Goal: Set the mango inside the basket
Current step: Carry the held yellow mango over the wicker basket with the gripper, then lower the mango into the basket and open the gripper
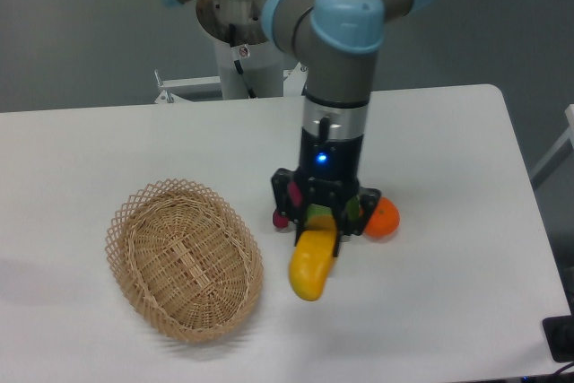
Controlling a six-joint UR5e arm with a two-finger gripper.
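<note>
- Mango (pixel 310 268): smooth, oblong, yellow-orange fruit with a slight curve and a glossy skin. You see its upper end caught between the fingers of the gripper (pixel 321 227), its lower end hanging toward the camera, tilted; that end hangs well clear of the table.
- Basket (pixel 185 258): oval, shallow, light tan wicker, tightly woven floor and walls, open lacy looped rim. It sits on the table to the left of the mango, apart from it, nothing inside.
- Orange (pixel 383 219): small, round, bright orange citrus, resting just beside the gripper on its right, partly hidden by it.
- Sweet potato (pixel 282 218): only a purple-red sliver shows at the gripper's left edge; shape not readable.
- Table (pixel 448 150): flat, matte white top with rounded corners.
- Arm (pixel 341 60): grey tube segments with light blue joint caps. You find the wrist pointing down at a slant over the table's middle, a blue light lit on the black tool body.
- Jaws: closed on the mango's top end.
</note>
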